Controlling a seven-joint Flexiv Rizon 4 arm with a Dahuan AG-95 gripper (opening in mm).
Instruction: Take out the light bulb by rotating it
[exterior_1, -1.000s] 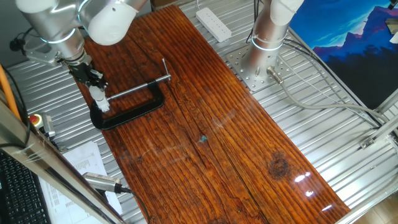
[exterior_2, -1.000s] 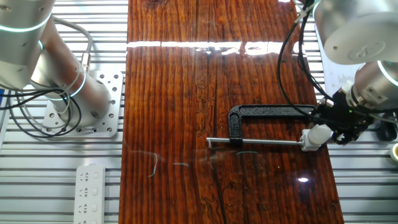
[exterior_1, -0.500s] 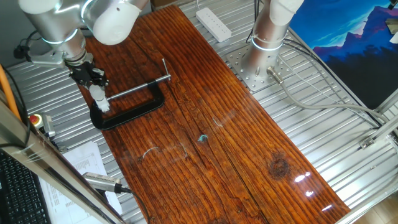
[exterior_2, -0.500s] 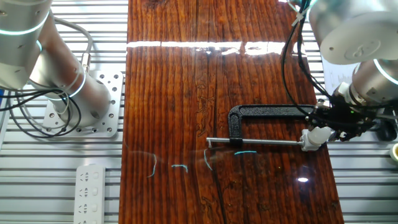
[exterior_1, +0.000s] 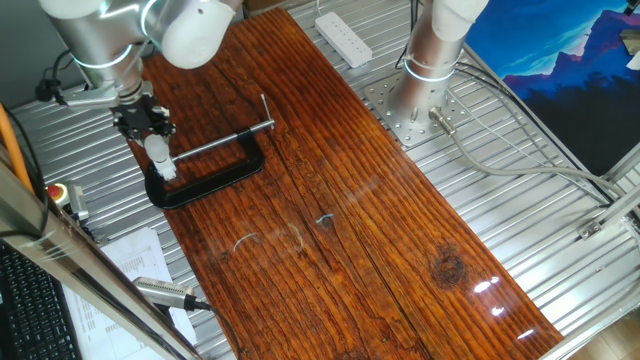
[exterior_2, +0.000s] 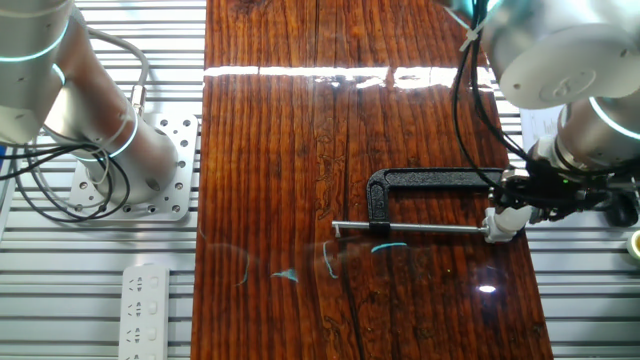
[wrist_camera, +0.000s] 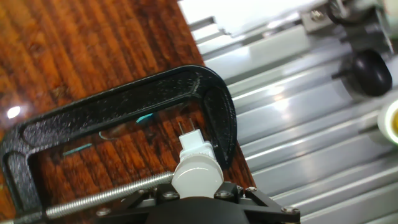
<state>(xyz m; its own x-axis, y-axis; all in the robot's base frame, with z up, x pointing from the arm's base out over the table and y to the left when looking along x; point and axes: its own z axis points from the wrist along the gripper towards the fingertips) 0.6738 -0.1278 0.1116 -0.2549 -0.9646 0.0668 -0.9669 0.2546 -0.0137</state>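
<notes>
The light bulb is frosted white and sits at the bottom of the hand view, its base in a small white socket. My gripper is shut on the light bulb, with a black finger on each side. The socket is held at the edge of the wooden table by a black C-clamp with a steel screw rod. In one fixed view the gripper holds the light bulb above the C-clamp. The other fixed view shows the gripper, light bulb and C-clamp at the table's right edge.
A white power strip lies at the far end of the table. A second arm's base stands on the metal frame. Papers, a red button and a metal tool lie near the clamp. A black knob sits off the table.
The wrist has turned about the bulb's axis while staying shut on it. The bulb, socket and clamp remain in the same place.
</notes>
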